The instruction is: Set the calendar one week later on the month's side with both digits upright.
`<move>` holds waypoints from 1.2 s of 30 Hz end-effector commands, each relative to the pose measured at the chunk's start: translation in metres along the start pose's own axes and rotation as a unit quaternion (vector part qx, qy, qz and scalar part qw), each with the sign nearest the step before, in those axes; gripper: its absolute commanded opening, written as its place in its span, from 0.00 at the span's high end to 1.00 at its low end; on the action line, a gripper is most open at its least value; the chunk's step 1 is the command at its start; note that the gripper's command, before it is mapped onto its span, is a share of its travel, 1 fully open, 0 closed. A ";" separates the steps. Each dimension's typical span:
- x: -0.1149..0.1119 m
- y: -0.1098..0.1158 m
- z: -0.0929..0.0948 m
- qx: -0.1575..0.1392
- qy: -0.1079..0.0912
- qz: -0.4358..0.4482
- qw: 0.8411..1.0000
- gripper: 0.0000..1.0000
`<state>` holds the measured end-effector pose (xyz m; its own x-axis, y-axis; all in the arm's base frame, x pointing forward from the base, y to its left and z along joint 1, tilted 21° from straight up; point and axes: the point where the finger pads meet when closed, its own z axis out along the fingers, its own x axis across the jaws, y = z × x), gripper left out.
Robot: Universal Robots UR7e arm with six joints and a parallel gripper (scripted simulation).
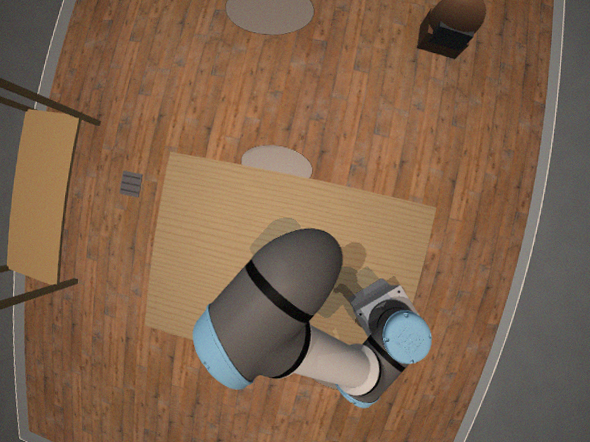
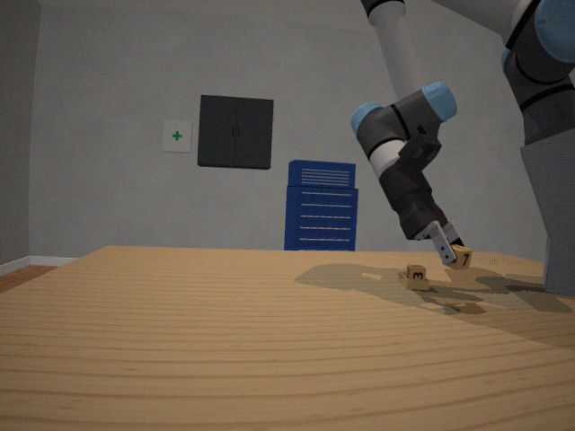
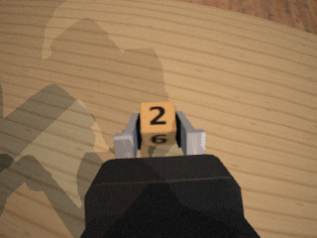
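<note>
My gripper [image 2: 451,252] [image 3: 158,123] is shut on a wooden number cube [image 2: 461,257] [image 3: 158,126]. It holds the cube tilted, just above the table. In the wrist view the cube shows a 2 on top and a 6 below it. In the exterior view its near face shows a 7. The small wooden tray [image 2: 412,283] lies on the table to the left of the held cube. The other cube [image 2: 416,272] stands in the tray and shows a 3 toward the camera. In the top view the arm hides the tray and both cubes.
The table [image 1: 223,219] [image 2: 185,324] [image 3: 252,79] carries the arm's shadows. The arm's grey base [image 2: 554,208] stands at the table's right. A blue drawer cabinet [image 2: 321,205] and a dark wall cabinet [image 2: 235,132] are behind the table.
</note>
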<state>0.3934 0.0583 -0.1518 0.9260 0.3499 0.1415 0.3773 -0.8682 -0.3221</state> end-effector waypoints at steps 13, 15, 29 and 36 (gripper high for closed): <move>0.001 -0.001 -0.003 0.060 0.005 0.000 0.998 0.43; 0.001 -0.001 -0.003 0.060 0.005 0.000 0.998 0.43; 0.001 0.000 -0.002 0.059 0.005 0.000 0.998 0.43; 0.001 0.004 0.001 0.059 0.005 0.000 0.998 0.43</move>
<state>0.3934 0.0585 -0.1511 0.9262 0.3465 0.1484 0.3759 -0.8200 -0.4316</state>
